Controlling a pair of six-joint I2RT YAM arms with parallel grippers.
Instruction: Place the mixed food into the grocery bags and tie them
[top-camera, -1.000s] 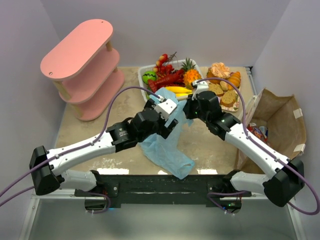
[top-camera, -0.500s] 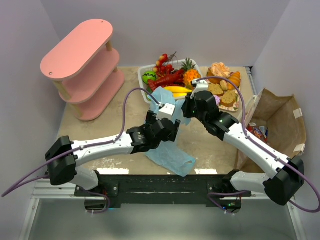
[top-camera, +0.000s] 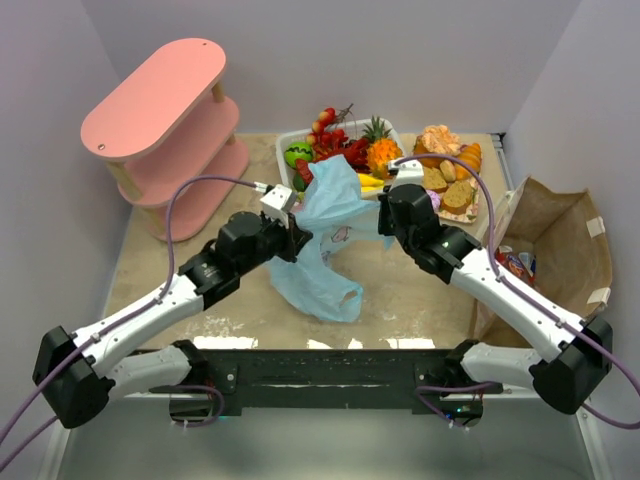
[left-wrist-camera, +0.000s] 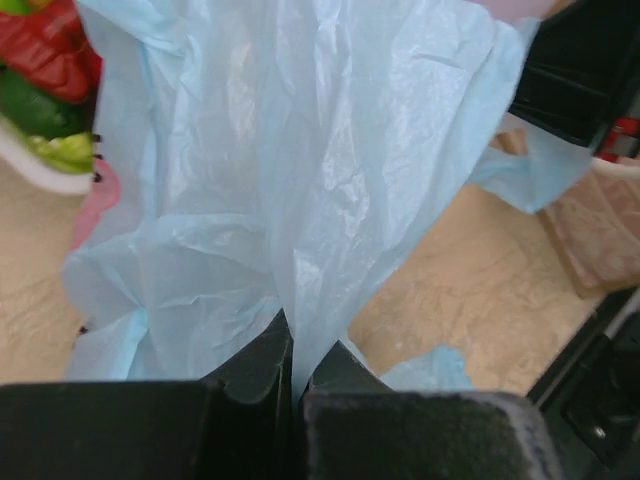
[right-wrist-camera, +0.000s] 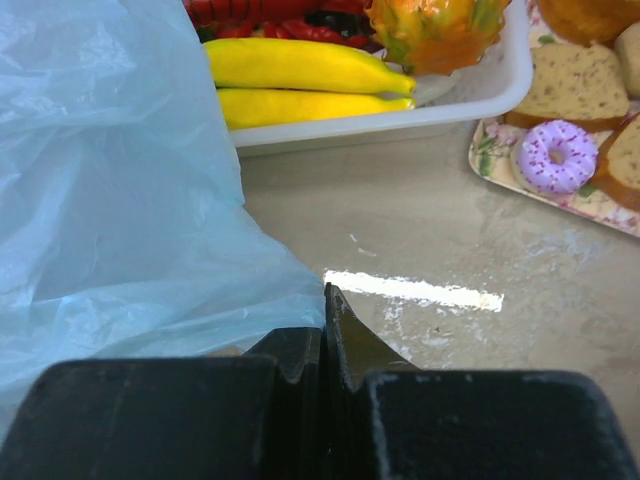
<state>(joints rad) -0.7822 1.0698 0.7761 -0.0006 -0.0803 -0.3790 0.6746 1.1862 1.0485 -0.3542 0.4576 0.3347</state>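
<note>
Light-blue plastic bag (top-camera: 325, 240) hangs over the worktop's (top-camera: 420, 290) middle, its tail reaching toward the near edge. Left fingers (left-wrist-camera: 250, 370) are clamped tight on its film. Right fingers (right-wrist-camera: 290, 350), closed, seem to pinch the opposite rim. Part the rims gently, without tearing, with the mouth facing the bananas (right-wrist-camera: 300, 65) in the basket (right-wrist-camera: 400, 122) at the far edge.

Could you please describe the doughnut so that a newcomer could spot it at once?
Find the brown paper bag on the right; beyond its left side lies a floral tray. At the tray's near-left corner, beside brown bread slices, sits the doughnut: the only ring, iced lilac with purple sprinkles.
</note>
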